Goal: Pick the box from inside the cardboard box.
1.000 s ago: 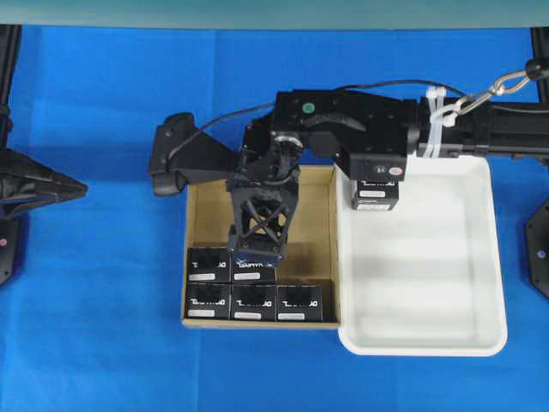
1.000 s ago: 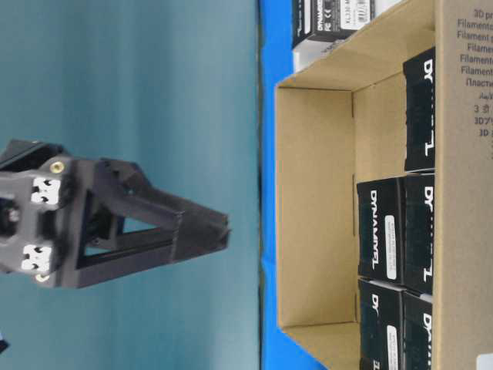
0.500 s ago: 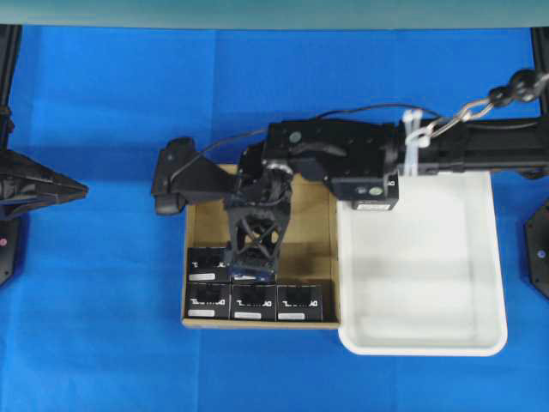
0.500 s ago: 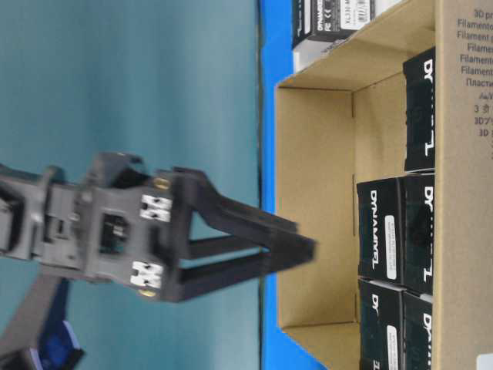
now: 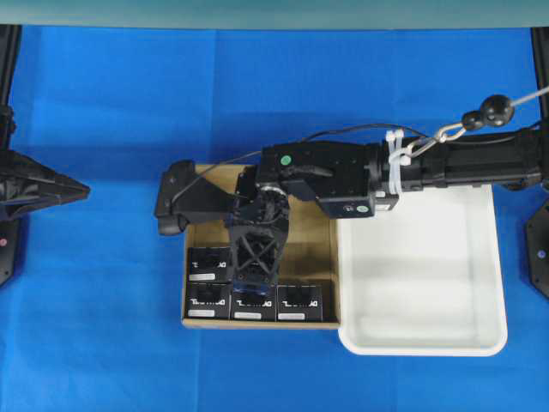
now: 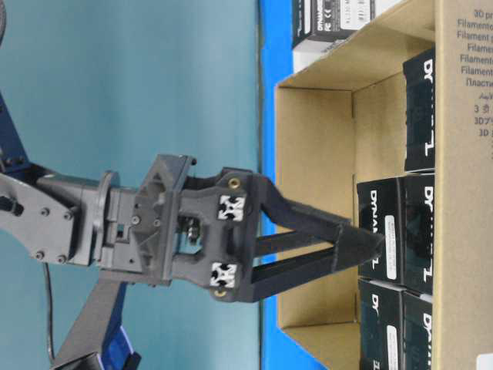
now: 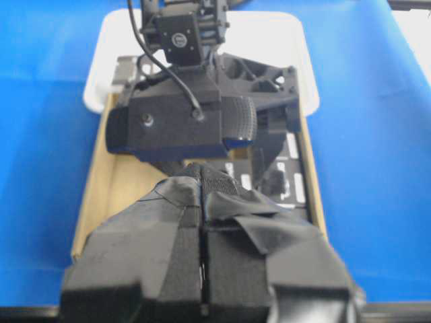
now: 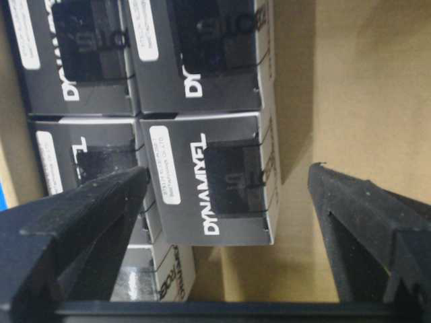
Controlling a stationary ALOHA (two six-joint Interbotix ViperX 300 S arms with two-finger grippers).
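- My right gripper (image 8: 229, 195) reaches down into the large brown corrugated cardboard box (image 5: 309, 225) with its jaws spread as wide as they go and nothing held between them.
- In my right wrist view, the small black rectangular box with white lettering and a white label (image 8: 212, 178) lies between my two black fingers (image 8: 81, 222), with a gap on the right side only; I cannot tell whether the left finger touches it.
- That box sits on the carton floor in the upper row, just beside another black box (image 5: 208, 263), with three more black boxes (image 5: 253, 303) lined along the near wall.
- From table level, my fingertips (image 6: 362, 247) are level with the box tops.
- A white plastic tray (image 5: 480, 257) lies touching the carton's right wall.
- My left gripper (image 7: 202, 262) stays off at the left edge, fingers pressed together on nothing.
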